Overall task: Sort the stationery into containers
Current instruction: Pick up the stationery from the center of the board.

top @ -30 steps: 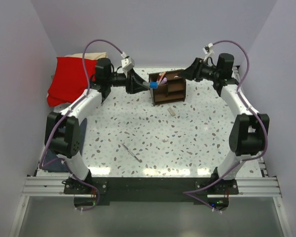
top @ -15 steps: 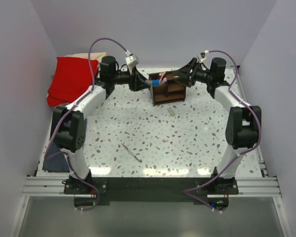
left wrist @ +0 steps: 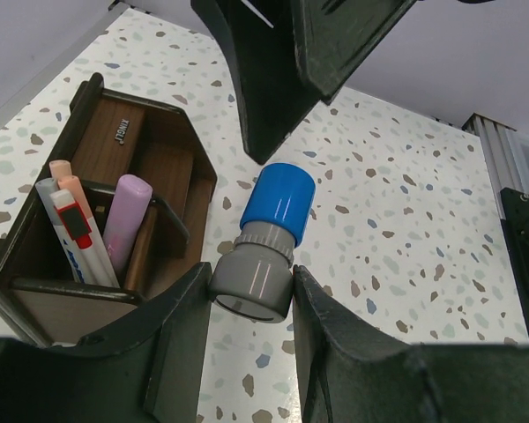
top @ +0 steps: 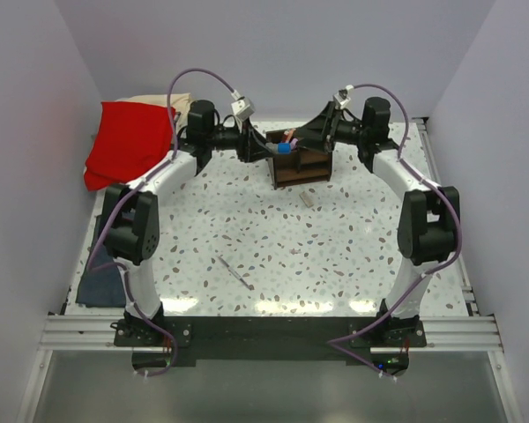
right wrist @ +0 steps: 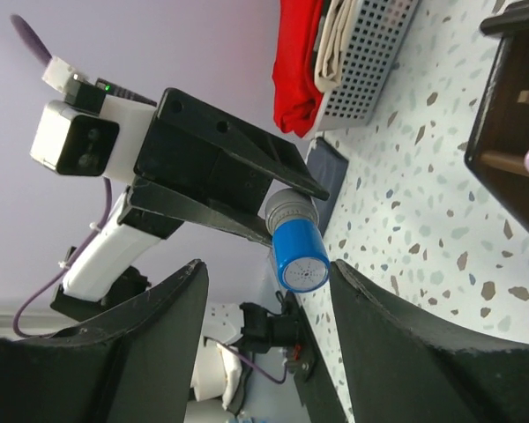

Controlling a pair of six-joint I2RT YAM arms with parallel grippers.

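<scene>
— The left gripper [left wrist: 249, 286] is clamped on the grey end of the stubby blue-and-grey plastic cylinder [left wrist: 278, 207], holding it in the air at the edge of the dark brown wooden organizer [left wrist: 200, 181].

— And the right gripper [right wrist: 266, 264]?

— It gapes empty, facing the blue end. The cylinder looks rigid, light and smooth, so a sideways pinch there suits. 1 second earlier that gripper reached over the right side of the organizer.

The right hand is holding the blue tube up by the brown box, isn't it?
No. The left hand holds the blue tube by the brown box; the right hand is open. The left wrist view shows it.
</scene>
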